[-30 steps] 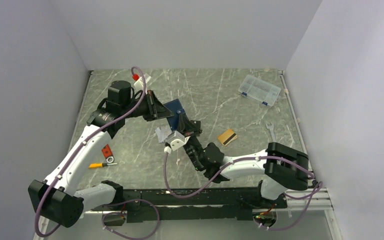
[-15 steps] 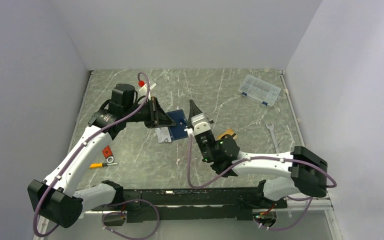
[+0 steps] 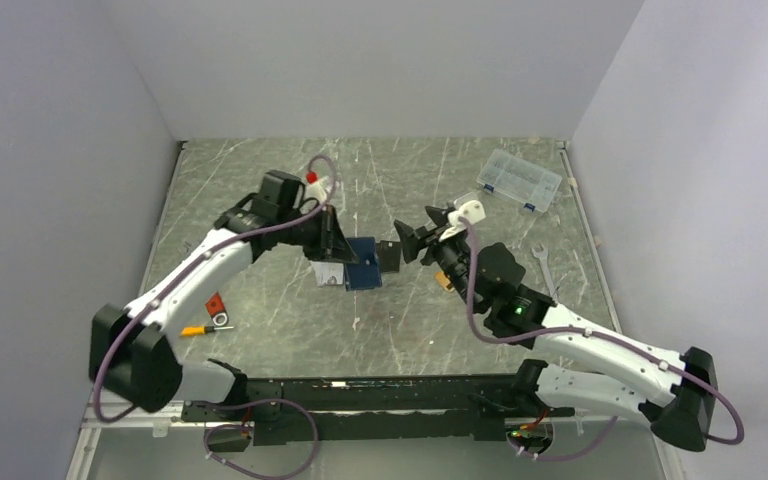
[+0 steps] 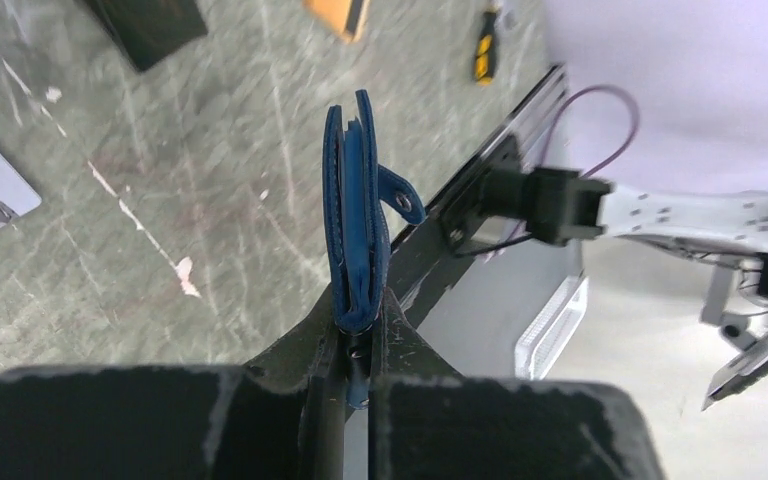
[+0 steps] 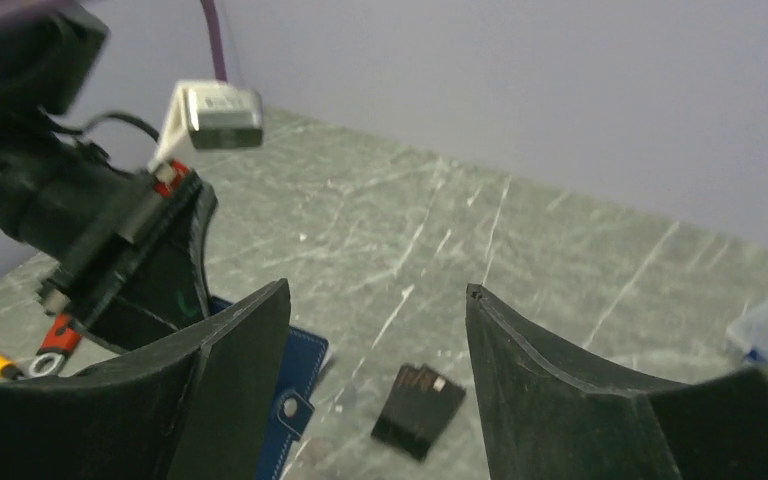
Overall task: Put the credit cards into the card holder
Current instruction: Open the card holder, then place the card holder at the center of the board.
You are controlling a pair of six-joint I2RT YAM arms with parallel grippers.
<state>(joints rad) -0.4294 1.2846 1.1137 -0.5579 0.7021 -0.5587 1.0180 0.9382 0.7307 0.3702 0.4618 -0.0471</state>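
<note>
Mid-table: left gripper (image 4: 357,335) pinches the card holder (image 4: 353,225) by one edge, jaws pressed tight on the navy leather. The holder stands edge-on and folded, its snap tab (image 4: 401,198) hanging loose to one side. It overlaps a white credit card (image 3: 329,272) lying flat on the marble. The right gripper (image 5: 378,292) is spread wide, holds nothing and points at the holder (a flat black rectangle (image 5: 419,404) lies between them). The orange credit card (image 4: 338,12) lies beside the right arm.
</note>
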